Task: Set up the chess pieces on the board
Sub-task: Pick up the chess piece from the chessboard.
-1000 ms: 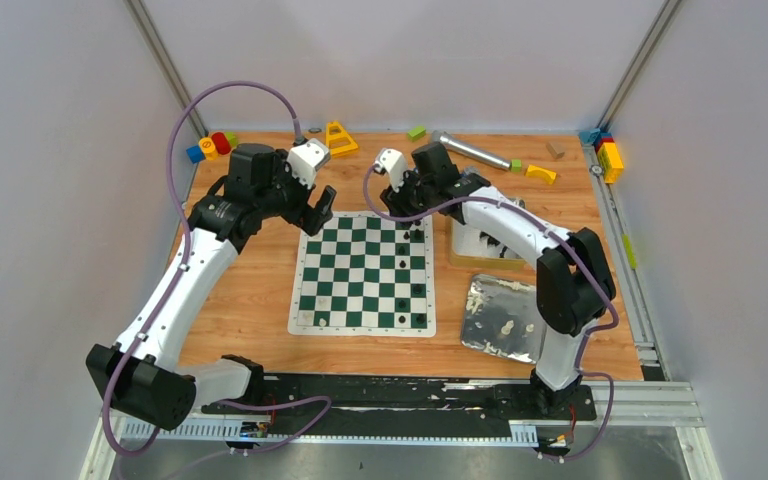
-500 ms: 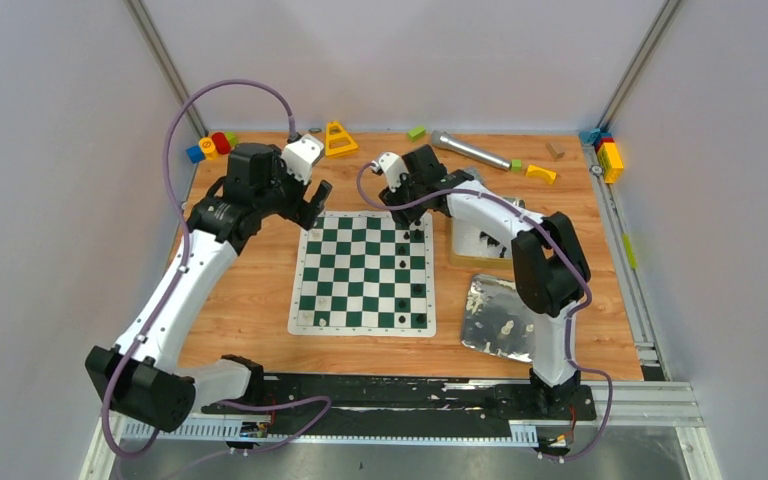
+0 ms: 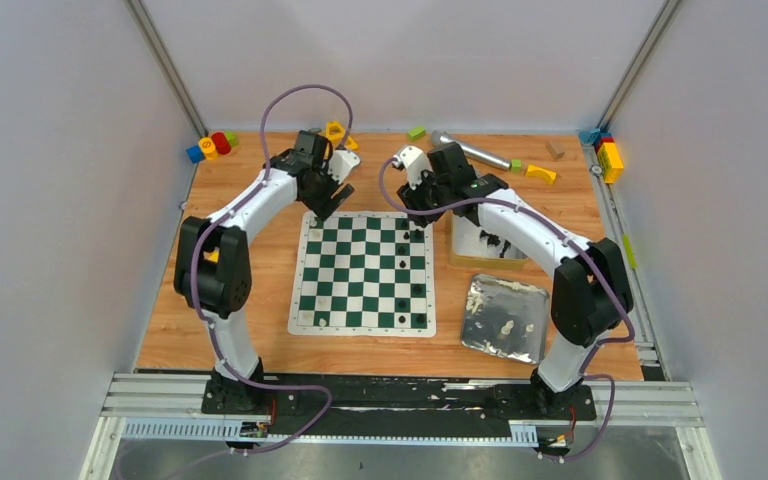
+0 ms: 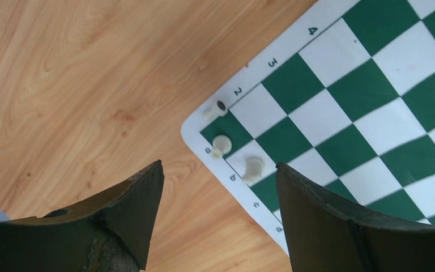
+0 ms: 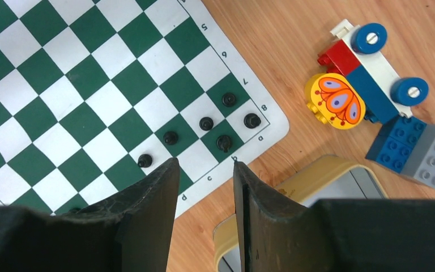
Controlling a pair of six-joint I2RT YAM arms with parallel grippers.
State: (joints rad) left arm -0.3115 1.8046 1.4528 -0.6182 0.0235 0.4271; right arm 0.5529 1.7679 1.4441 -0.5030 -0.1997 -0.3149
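The green-and-white board [image 3: 365,272] lies mid-table. My left gripper [image 3: 328,196] hangs over its far-left corner, jaws open and empty [image 4: 218,164]. Below it three cream chess pieces sit at that corner: one tipped on the border [image 4: 215,109], two upright [image 4: 222,144] [image 4: 253,168]. My right gripper [image 3: 415,200] hovers over the far-right corner, jaws open with nothing between them [image 5: 206,163]. Several black pieces stand there in the last two files, such as one at the corner square [image 5: 253,120] and another [image 5: 170,137]. More black pieces dot the right columns [image 3: 417,290].
A yellow-rimmed box [image 3: 480,240] [image 5: 294,187] sits right of the board, a crumpled foil tray [image 3: 505,300] with cream pieces nearer. Toy blocks [image 5: 368,73] [image 3: 210,147] [image 3: 608,155], a yellow triangle [image 3: 335,130] and a metal cylinder [image 3: 470,152] line the far edge.
The left arm has folded up and swung right, carrying its gripper over the board's far-left corner, and its jaws have narrowed a little. The right gripper has shifted slightly right.
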